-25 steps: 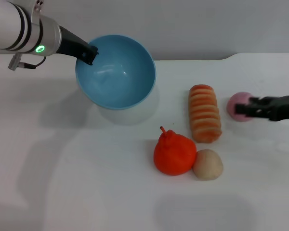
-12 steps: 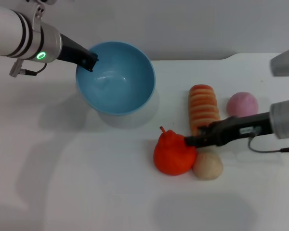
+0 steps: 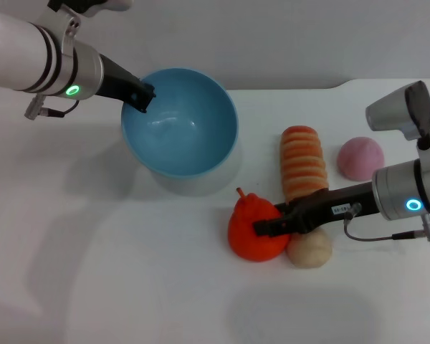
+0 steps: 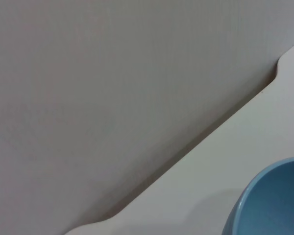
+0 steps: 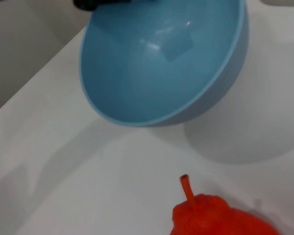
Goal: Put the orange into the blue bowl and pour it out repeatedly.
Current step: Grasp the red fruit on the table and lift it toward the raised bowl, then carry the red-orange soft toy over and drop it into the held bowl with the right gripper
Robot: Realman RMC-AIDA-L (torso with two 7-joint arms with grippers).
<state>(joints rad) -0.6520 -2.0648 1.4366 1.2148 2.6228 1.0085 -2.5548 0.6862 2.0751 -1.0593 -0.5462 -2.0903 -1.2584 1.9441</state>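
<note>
The blue bowl is tilted and held above the white table at the back left, with its shadow beneath it. My left gripper is shut on its left rim. The bowl is empty; it also shows in the right wrist view and, as a rim edge, in the left wrist view. The orange lies on the table in front of the bowl, stem tip up, also in the right wrist view. My right gripper reaches in from the right and lies over the orange's upper right side.
An orange-and-cream striped roll lies right of the bowl. A pink ball sits further right. A tan ball touches the orange's right side, under my right arm. The table's back edge runs behind the bowl.
My right gripper has swept left from beside the pink ball to the orange. My left gripper has shifted the bowl slightly right.
</note>
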